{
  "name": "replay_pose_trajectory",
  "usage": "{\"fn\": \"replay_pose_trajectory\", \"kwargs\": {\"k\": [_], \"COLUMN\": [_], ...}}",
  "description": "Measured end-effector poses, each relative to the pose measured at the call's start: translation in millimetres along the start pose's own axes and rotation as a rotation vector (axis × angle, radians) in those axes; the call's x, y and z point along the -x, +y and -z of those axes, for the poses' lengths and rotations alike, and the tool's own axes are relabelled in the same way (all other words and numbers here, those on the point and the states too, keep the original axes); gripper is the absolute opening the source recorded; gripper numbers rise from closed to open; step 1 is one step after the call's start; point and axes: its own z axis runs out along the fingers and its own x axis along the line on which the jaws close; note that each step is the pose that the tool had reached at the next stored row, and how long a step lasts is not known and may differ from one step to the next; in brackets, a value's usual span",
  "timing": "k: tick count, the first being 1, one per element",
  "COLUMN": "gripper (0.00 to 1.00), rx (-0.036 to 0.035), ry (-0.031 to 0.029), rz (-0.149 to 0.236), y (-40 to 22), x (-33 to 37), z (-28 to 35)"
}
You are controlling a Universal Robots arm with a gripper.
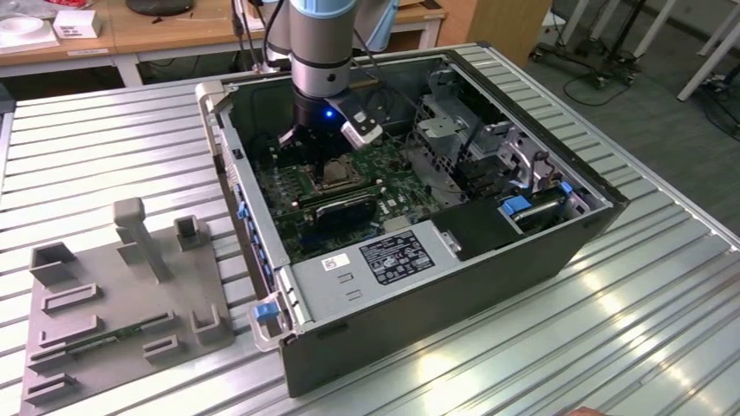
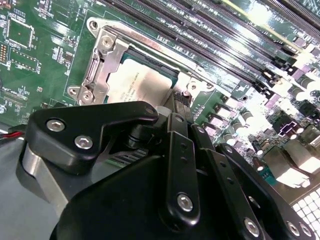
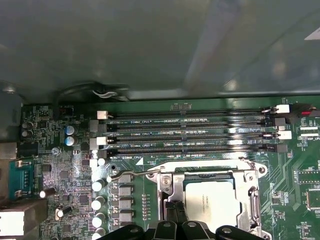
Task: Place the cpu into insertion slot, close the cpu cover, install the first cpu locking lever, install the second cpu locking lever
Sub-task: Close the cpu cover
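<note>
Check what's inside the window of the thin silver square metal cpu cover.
The flat silvery-tan square cpu shows in the window of the thin silver cpu cover. The black gripper covers part of it; whatever lies underneath the cpu is hidden.

Exterior view high, far; both wrist views close above cpu (image 2: 142, 82) (image 3: 210, 202)

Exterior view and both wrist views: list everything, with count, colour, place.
slatted metal table: one, silver, under everything.
open computer case: one, black, on the table.
motherboard: one, green, inside the case.
small flat square cpu: one, silvery-tan, in its socket.
thin metal cpu cover frame: one, silver, framing the cpu.
memory slots: eight, black, on both sides of the socket.
moulded fixture plate: one, grey, on the table, exterior view's left.
robot arm: one, grey, reaching into the case.
gripper: one, black, over the socket's edge.
</note>
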Motion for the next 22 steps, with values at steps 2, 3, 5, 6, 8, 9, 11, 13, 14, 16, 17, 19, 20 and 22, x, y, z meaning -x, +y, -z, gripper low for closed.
{"fn": "replay_pose_trajectory", "kwargs": {"k": [2, 3, 5, 6, 8, 9, 11, 13, 14, 16, 17, 19, 20, 22], "gripper": [0.11, 0.11, 0.11, 0.11, 0.11, 0.11, 0.11, 0.11, 0.11, 0.11, 0.11, 0.11, 0.11, 0.11], "rx": [0.0000, 0.0001, 0.0002, 0.0005, -0.0001, -0.0006, -0.0008, -0.0002, 0.0000, 0.0000, 0.0000, 0.0000, 0.0001, -0.0001], "ry": [0.0000, 0.0000, -0.0001, -0.0003, 0.0001, 0.0004, 0.0005, 0.0002, 0.0000, 0.0000, 0.0000, 0.0000, 0.0000, 0.0001], "rz": [0.000, 0.000, 0.000, 0.000, 0.000, 0.000, 0.000, 0.000, 0.000, 0.000, 0.000, 0.000, 0.000, 0.000], "y": [0.0, 0.0, 0.0, 0.1, -0.1, -0.2, -0.3, -0.2, -0.2, -0.2, -0.2, -0.2, -0.2, -0.2], "x": [0.0, 0.0, 0.0, 0.0, 0.0, -0.1, -0.1, 0.0, 0.0, 0.0, 0.0, 0.0, 0.0, 0.0], "z": [0.0, -0.1, -0.2, -0.6, -1.6, -2.0, -2.8, -3.1, -3.2, -3.2, -3.2, -3.4, -3.7, -3.9]}}
